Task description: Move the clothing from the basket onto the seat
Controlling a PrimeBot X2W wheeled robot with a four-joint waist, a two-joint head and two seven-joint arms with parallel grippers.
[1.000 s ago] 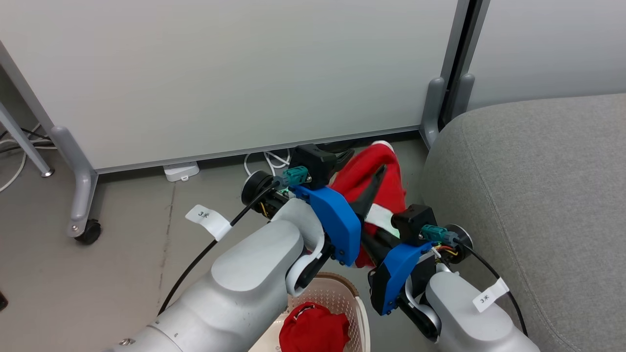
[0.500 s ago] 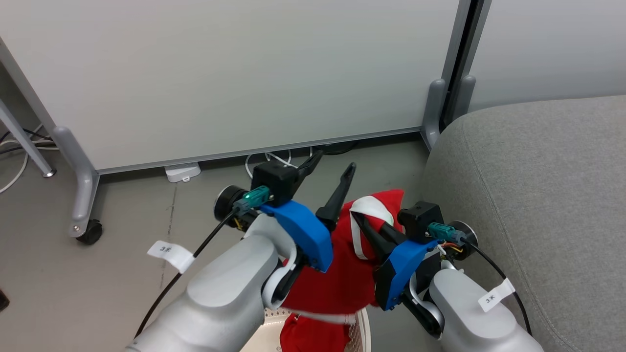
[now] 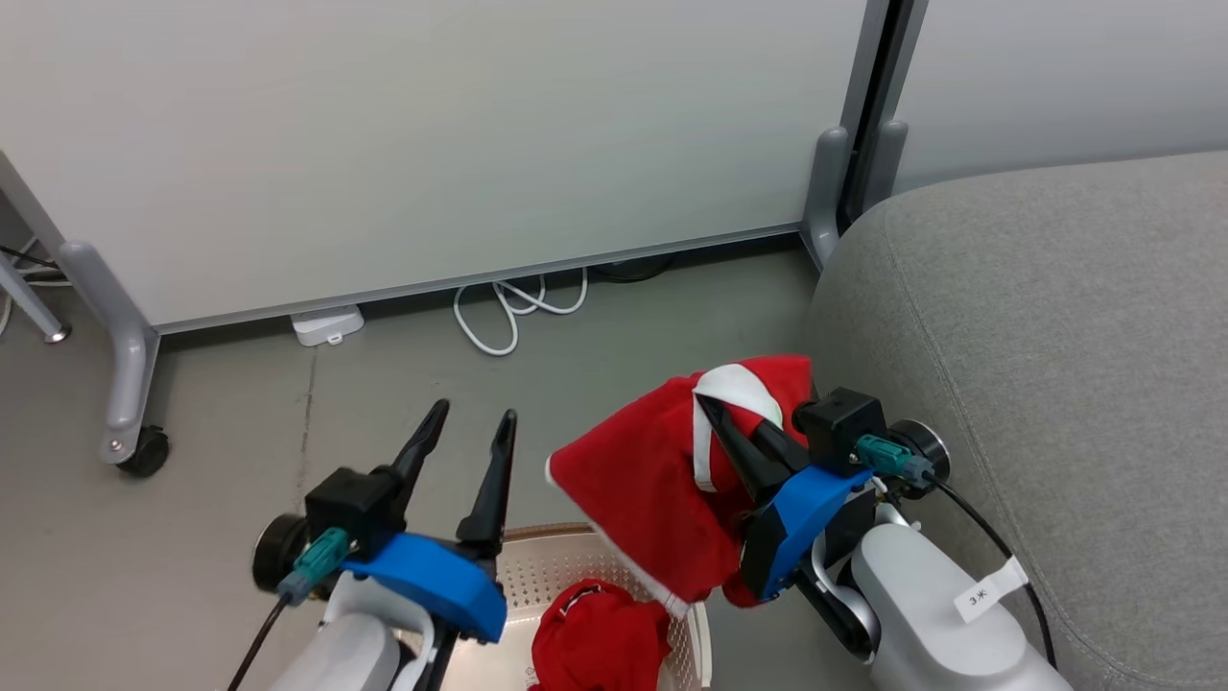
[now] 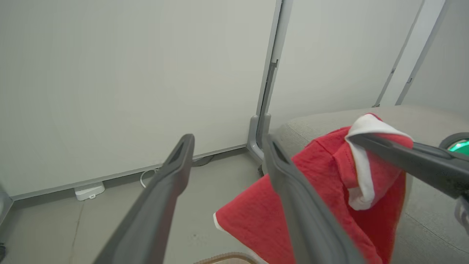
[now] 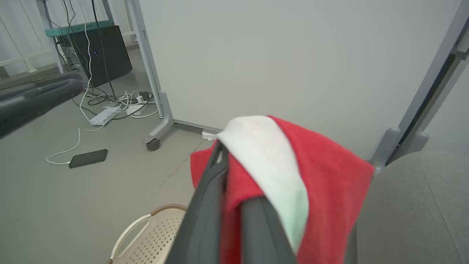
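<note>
1. The basket (image 3: 566, 566) holds one red garment (image 3: 600, 638).
2. The left claw (image 3: 474, 413) has released and drawn back, fingers spread, empty.
3. The right claw (image 3: 710, 408) alone pinches the lifted red jersey (image 3: 643, 489) beside the sofa (image 3: 1055, 336); carrying it across likely comes next.

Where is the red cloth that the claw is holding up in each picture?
Head view: red garment right of centre, pinched in the right claw.
Left wrist view: red garment at lower right.
Right wrist view: red garment in the middle, draped over the right claw.
Shared landmark: the grey sofa, right of it every time.
</note>
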